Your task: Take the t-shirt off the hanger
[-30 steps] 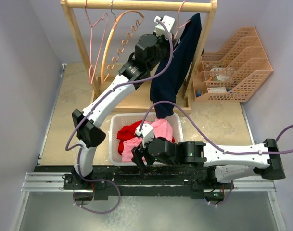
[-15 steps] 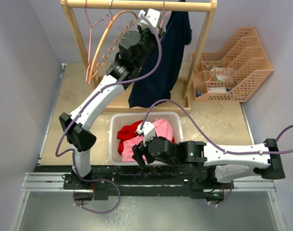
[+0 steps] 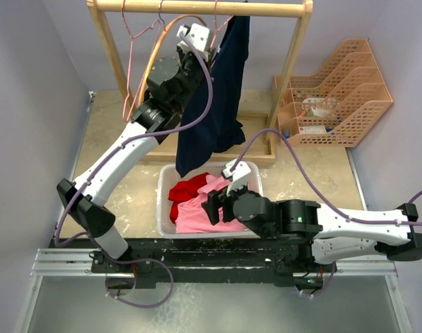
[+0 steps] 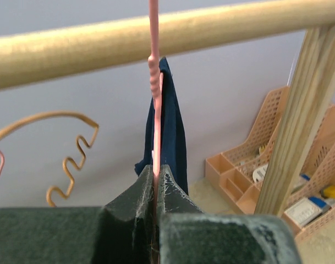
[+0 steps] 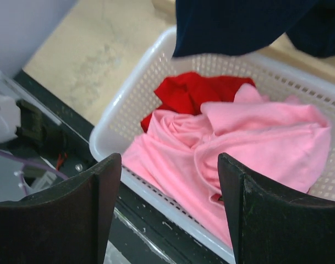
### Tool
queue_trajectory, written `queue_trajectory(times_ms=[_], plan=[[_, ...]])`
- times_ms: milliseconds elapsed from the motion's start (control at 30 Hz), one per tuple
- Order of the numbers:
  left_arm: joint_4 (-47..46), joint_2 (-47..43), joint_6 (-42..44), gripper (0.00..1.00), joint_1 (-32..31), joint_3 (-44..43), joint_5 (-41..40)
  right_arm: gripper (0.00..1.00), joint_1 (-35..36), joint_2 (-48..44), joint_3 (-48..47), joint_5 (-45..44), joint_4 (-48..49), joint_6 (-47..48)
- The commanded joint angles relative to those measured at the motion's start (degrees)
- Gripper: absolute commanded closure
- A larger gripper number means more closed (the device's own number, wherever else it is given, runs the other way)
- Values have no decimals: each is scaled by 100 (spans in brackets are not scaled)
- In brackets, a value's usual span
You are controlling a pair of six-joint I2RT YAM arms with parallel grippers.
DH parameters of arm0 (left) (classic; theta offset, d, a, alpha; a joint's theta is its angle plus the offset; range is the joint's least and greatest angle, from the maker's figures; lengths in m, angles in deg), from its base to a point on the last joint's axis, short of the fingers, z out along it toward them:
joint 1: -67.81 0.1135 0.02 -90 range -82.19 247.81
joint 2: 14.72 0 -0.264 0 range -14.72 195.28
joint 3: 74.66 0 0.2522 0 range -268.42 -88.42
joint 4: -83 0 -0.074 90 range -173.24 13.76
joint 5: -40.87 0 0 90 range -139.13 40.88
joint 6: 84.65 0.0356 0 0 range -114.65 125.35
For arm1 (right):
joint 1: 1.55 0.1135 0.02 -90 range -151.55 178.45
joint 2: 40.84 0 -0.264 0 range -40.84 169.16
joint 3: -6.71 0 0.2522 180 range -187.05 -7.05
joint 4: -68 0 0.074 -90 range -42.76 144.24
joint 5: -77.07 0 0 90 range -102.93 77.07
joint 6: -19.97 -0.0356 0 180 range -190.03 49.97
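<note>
Two-arm robot at a clothes rack. The left gripper (image 4: 156, 175) is clamped tight on the thin pink wire of the hanger (image 4: 154, 82), just below the rail (image 4: 228, 25). The navy t-shirt (image 3: 214, 97) is on that hanger, under the rail, bunched narrow at the neck. Its hem hangs just above the basket (image 3: 162, 198), which sits below & in front of the rail. The right gripper (image 5: 170, 190) is low in front of the rail, jaws wide apart, holding nothing. It looks down on pink cloth (image 5: 239, 143) & red cloth (image 5: 200, 91) in the basket.

Likely risks, judged from this:
- The grip is on bare wire only, so the wire could twist or slip between the pads, esp. if the shirt drags sideways.
- Nothing holds the shirt itself. If the left arm pulls away from the rail, hanger & shirt may come off together, w/ the shirt not freed.
- Reaching up for the hem, the right gripper could pinch pink cloth or bump the basket rim instead.
- The bunched neck may snag on the hanger, so a hard tug could bend the wire or shake the rack.
- The orange hanger (image 4: 68, 159) hangs just beside on the rail & could tangle w/ the left arm.
</note>
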Motion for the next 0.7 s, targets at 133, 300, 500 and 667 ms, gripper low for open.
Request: queue_trajectory(times_ms=[133, 300, 500, 667], plan=[[-404, -1123, -116, 100, 29, 1271, 212, 19, 36, -346, -1009, -1439, -57, 151], [-157, -1749, -556, 100, 24, 2011, 381, 29, 1, -523, -1475, -2766, 303, 503], [219, -2356, -988, 100, -67, 2407, 640, 35, -978, -898, -1532, -2341, 1754, 1657], [513, -2712, -1216, 100, -154, 2605, 712, 34, -2851, -359, -2122, -346, 1249, 1278]])
